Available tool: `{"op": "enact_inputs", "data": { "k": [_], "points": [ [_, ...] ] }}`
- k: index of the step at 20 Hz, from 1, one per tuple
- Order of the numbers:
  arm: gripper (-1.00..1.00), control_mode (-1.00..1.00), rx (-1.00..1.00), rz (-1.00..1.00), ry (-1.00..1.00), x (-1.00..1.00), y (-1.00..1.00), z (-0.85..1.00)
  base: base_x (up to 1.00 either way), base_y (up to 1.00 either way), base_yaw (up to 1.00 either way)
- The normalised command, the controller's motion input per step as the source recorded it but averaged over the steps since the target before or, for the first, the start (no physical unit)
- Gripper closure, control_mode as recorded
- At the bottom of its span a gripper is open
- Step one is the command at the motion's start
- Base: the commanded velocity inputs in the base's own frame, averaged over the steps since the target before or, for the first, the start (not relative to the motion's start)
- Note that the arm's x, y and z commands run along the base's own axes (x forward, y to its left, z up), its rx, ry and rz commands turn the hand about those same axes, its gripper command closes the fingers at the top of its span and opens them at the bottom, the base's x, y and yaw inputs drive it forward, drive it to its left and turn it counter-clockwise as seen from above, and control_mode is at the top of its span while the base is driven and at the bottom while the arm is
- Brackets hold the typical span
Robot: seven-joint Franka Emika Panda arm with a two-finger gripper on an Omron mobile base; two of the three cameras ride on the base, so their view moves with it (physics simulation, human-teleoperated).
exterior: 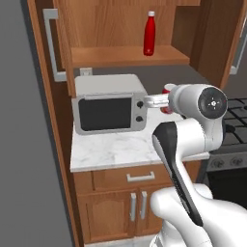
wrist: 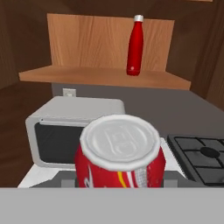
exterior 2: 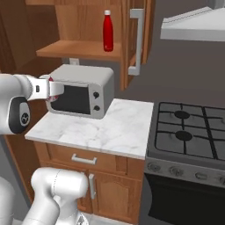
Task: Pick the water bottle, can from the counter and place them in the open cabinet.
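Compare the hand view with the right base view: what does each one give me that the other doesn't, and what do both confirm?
Hand view alone: the can close up, silver top toward the camera, sitting between the gripper's fingers and aimed at the shelf.
Right base view alone: the arm's reach from the left, the gripper level with the microwave front, the range hood, and the cabinet door's bar handle.
Both: the water bottle already upright on the open cabinet shelf, with the microwave and the stove below.
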Motion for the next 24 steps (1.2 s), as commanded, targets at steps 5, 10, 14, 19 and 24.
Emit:
{"op": "enact_inputs", "data": {
  "k": [5, 10, 14, 19, 24],
  "points": [
    [1.0, 1.0, 0.0, 0.0, 0.0, 0.0, 0.0, 0.0, 0.31, 0.0, 0.0],
    [1.0, 1.0, 0.0, 0.0, 0.0, 0.0, 0.0, 0.0, 0.42, 0.0, 0.0],
    [1.0, 1.0, 0.0, 0.0, 0.0, 0.0, 0.0, 0.0, 0.42, 0.0, 0.0],
    [1.0, 1.0, 0.0, 0.0, 0.0, 0.0, 0.0, 0.0, 0.43, 0.0, 0.0],
    [1.0, 1.0, 0.0, 0.0, 0.0, 0.0, 0.0, 0.0, 0.36, 0.0, 0.0]
  ]
}}
